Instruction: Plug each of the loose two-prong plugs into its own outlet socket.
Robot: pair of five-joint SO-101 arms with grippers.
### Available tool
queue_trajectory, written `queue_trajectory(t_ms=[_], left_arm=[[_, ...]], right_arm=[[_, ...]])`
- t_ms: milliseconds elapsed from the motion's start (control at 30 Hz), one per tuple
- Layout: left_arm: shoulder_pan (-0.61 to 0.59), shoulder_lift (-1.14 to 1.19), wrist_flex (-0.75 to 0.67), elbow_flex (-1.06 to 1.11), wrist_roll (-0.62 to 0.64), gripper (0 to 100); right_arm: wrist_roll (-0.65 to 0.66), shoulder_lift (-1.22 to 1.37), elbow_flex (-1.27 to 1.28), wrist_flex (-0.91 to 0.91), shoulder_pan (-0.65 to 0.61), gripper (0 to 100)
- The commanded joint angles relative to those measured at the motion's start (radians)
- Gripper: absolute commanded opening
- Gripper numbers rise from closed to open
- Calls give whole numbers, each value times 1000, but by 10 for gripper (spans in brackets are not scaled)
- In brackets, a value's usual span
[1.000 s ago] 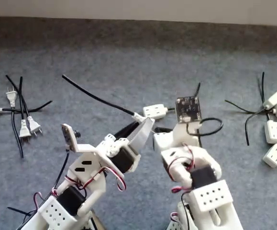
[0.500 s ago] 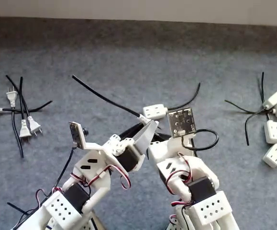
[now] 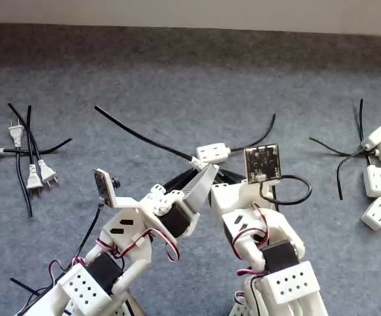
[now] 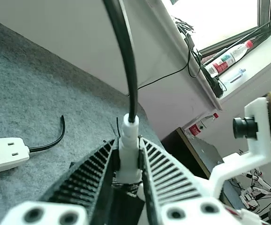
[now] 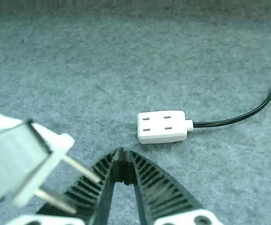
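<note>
"Counting from the left, how many plugs are already in a socket?"

"None, as far as I can see. At the far left the loose plugs lie in a small heap on the worktop, their cords crossing, and no socket is near them."

"And the left hand?"

"The left hand is clenched on one plug, with the black cord going away from it. In the right wrist view its two prongs are bare and in the air, so I judge this plug is not inserted yet."

"Where is its socket?"

"The middle socket lies flat just beside the plug, slots upward, with nothing in them. The prongs are near it but apart from it."

"Does the right hand hold the socket?"

"No. The right hand is pressed closed on nothing, near the socket and not touching it."

"And farther right?"

"A group of sockets lies at the right edge, well apart from the heap of plugs. All look free, though they are small to judge."

"So what is left?"

"Nearly everything, in my opinion: the first plug is only at its socket, not in it, and the other pairs are not yet started."
</note>
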Motion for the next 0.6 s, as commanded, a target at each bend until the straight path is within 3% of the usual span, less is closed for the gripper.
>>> queue_trajectory(t_ms=[0,300,567], left_arm=[[44,10,-15,21,8,7],[44,18,-15,21,8,7],[44,18,-15,21,8,7]], right_arm=[[6,154,-19,-97,25,7],[63,418,-194,-136,27,7],[64,541,-260,-232,114,7]])
